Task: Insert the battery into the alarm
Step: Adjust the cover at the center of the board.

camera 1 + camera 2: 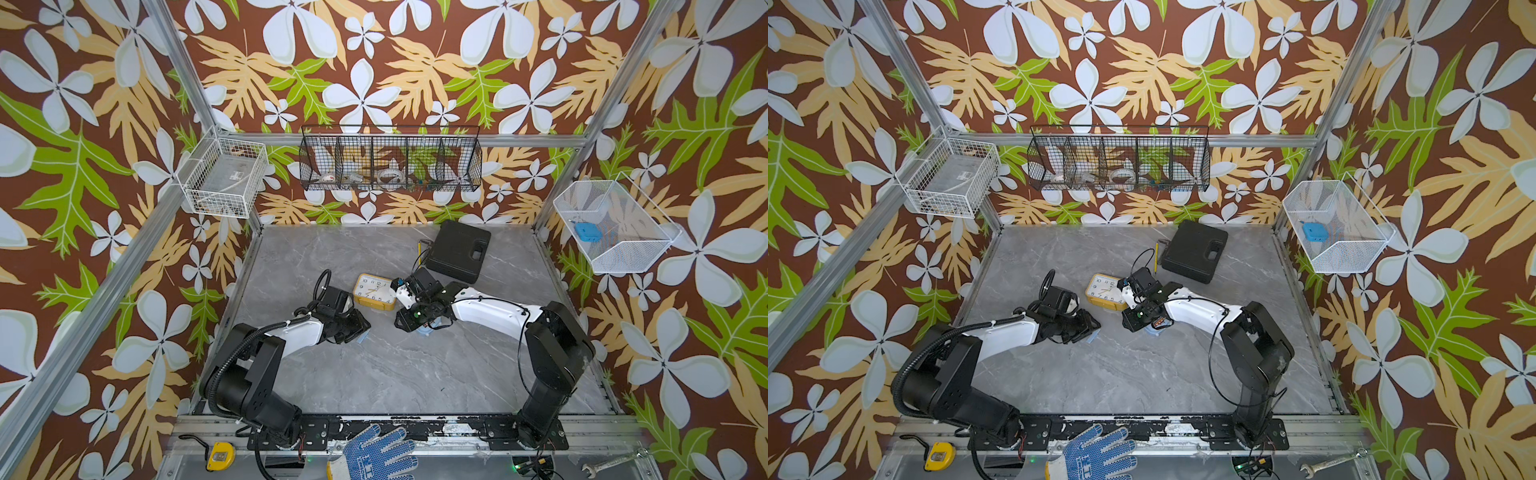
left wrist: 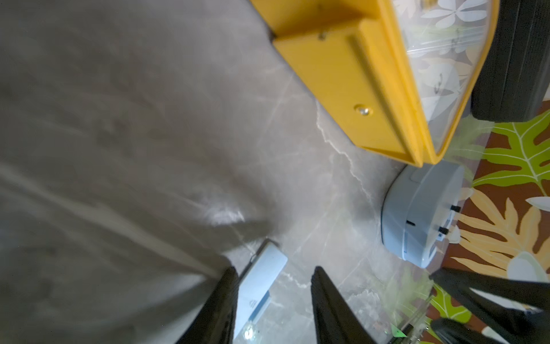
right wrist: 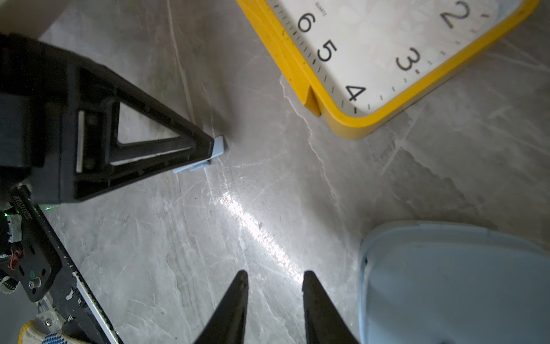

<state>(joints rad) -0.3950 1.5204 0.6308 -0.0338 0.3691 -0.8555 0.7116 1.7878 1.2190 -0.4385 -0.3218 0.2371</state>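
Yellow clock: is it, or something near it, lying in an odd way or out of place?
The yellow clock lies face up and skewed on the table, not standing. A small pale blue piece lies loose by the left end effector, perhaps a detached cover.

The bench (image 1: 395, 374) is grey marble with pale veins. The clock (image 1: 375, 291) is yellow, its face white with black numerals. The round alarm (image 3: 446, 283) and the small flat cover (image 2: 262, 268) are pale blue. The far case (image 1: 459, 251) is black. The walls (image 1: 83, 166) are brown, printed with white flowers and green and tan leaves. The near glove (image 1: 376, 455) is blue, dotted white.
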